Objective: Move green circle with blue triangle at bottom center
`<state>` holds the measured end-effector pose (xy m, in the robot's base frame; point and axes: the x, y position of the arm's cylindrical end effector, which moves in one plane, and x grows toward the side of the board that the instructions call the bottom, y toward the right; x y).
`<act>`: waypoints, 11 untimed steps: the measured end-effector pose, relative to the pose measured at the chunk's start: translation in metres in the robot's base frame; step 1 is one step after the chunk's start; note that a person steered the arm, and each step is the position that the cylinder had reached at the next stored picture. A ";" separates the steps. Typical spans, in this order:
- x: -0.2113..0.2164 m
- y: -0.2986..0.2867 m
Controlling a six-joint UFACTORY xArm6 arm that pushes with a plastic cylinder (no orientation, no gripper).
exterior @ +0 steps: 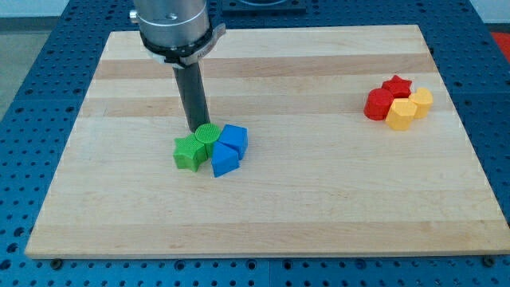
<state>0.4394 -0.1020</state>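
The green circle [209,135] sits in a tight cluster left of the board's middle. A blue triangle-like block [225,159] touches it at the lower right. A blue cube [234,138] is at its right and a green star [190,152] at its lower left. My tip [198,127] stands just above and left of the green circle, touching or almost touching its top edge. The rod rises straight up from there to the arm's grey flange [174,28].
At the view's right is a second cluster: a red star [395,85], a red block [378,104], a yellow hexagon [401,113] and a yellow block [421,100]. The wooden board [263,215] lies on a blue perforated table.
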 end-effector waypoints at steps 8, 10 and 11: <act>0.100 0.063; 0.126 0.067; 0.123 0.067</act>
